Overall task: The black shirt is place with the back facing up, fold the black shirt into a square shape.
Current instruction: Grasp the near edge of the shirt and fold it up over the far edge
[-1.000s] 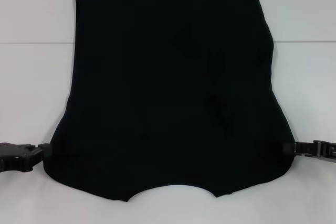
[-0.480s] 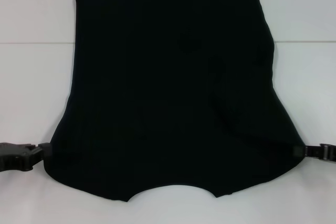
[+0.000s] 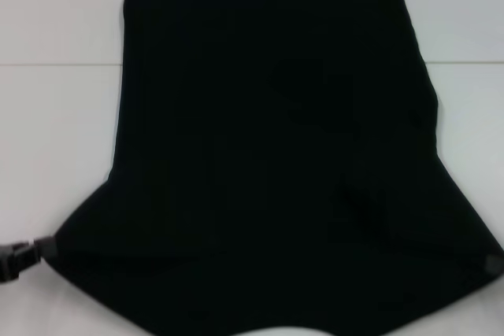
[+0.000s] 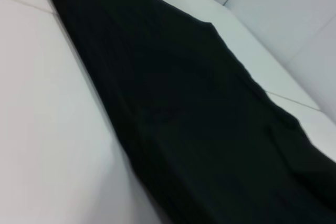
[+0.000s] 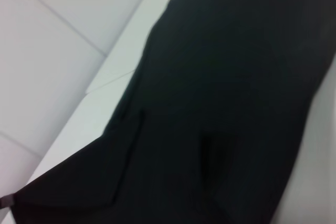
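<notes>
Now black shirt (image 3: pixel 268 171) between both pincers.

The left gripper (image 3: pixel 43 246) sits low at the near left side of the bench, its black body reaching in from the left edge and its tip pinched onto the near left corner of the black shirt (image 3: pixel 276 171). The right gripper (image 3: pixel 494 264) shows only as a small dark tip at the near right edge, apparently clamped on the opposite corner. Both arms are spread wide apart, holding roughly level with each other
</notes>
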You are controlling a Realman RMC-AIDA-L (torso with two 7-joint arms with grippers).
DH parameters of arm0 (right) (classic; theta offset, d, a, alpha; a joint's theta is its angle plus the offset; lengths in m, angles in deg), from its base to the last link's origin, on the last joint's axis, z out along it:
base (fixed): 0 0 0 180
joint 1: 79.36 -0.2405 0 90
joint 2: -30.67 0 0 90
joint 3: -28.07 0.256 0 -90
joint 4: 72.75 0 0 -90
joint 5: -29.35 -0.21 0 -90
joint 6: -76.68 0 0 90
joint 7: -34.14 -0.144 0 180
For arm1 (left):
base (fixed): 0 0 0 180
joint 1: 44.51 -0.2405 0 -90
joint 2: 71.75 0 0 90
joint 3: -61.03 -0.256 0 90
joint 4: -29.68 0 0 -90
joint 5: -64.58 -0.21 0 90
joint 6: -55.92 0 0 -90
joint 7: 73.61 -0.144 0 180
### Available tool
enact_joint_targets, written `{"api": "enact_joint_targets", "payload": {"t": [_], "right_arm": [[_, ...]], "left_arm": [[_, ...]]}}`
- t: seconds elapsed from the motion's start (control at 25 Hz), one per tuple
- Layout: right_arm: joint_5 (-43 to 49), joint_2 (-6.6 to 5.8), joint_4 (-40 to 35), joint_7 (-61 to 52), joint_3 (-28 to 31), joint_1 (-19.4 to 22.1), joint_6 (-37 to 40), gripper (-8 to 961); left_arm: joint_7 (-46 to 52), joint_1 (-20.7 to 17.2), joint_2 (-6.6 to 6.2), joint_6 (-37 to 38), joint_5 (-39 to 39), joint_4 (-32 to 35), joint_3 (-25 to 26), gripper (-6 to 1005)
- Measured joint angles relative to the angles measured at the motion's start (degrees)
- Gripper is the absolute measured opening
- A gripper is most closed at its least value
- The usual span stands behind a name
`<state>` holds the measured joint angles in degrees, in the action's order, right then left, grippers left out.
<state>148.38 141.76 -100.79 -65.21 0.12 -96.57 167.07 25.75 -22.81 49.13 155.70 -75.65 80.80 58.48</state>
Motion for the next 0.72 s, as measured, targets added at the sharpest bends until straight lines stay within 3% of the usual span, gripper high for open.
{"api": "enact_joint_targets", "payload": {"t": [0.4, 0.56, 0.72], "right_arm": [[0.19, -0.16, -0.01, 9.69, 2.23, 8.58, 8.95, 65], [0.41, -0.33, -0.13, 10.33, 3.82, 9.12, 10.42, 65], [0.25, -0.38, -0.56, 10.77, 6.87, 6.90, 11.30, 65]], "left_arm": [[-0.49, -4.74, 0.53, 8.96, -2.32, 1.93, 0.13, 54], [-0.61, -4.97, 0.67, 10.33, -3.06, 1.85, 0.14, 59], [-0.16, -2.28, 0.09, 9.14, -2.42, 0.27, 0.16, 64]]}}
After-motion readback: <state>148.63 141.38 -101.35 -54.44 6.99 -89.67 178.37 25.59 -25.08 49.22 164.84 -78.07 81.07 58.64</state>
